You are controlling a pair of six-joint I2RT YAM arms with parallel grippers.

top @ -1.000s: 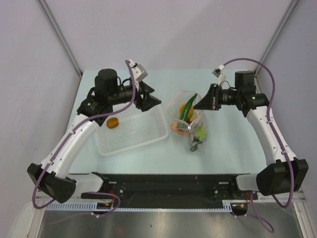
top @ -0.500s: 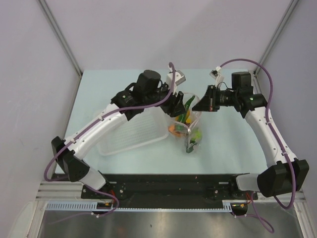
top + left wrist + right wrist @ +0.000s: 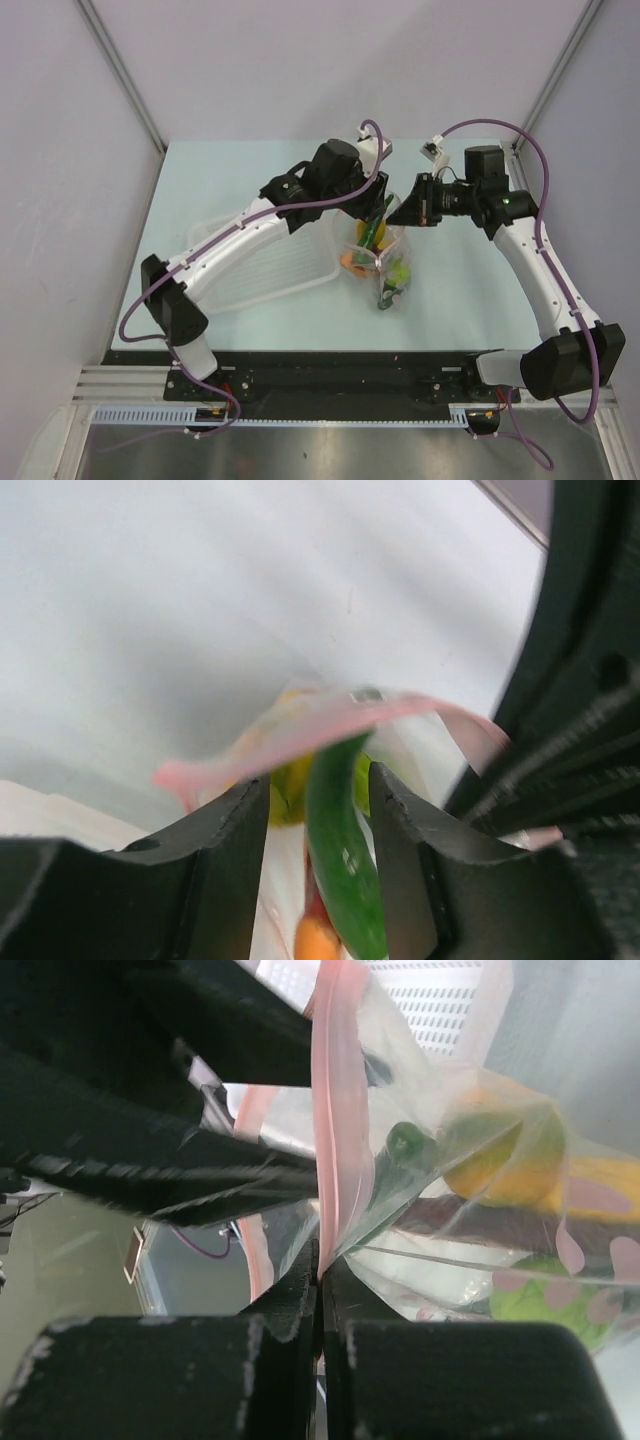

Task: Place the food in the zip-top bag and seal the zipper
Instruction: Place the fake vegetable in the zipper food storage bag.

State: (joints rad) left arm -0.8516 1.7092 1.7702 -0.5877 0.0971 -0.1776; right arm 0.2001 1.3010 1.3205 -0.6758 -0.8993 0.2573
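Observation:
The clear zip-top bag (image 3: 390, 278) stands upright on the table right of the basket, mouth up. It holds food: a dark green cucumber (image 3: 378, 226), an orange piece (image 3: 352, 262) and a lime-green ball (image 3: 403, 268). My right gripper (image 3: 402, 212) is shut on the pink zipper (image 3: 335, 1110) at the mouth edge (image 3: 320, 1260). My left gripper (image 3: 376, 208) hovers open over the mouth. In the left wrist view the cucumber (image 3: 340, 850) and the zipper (image 3: 330, 720) show between and beyond the open fingers (image 3: 318, 780). A yellow fruit (image 3: 500, 1150) lies inside the bag.
The white slotted basket (image 3: 290, 275) sits left of the bag, partly covered by my left arm. The grey booth walls close in the table on three sides. The black arm rail runs along the near edge.
My left arm swung right from above the basket to the bag's mouth. The orange fruit seen in the basket earlier no longer shows. The right gripper kept its hold.

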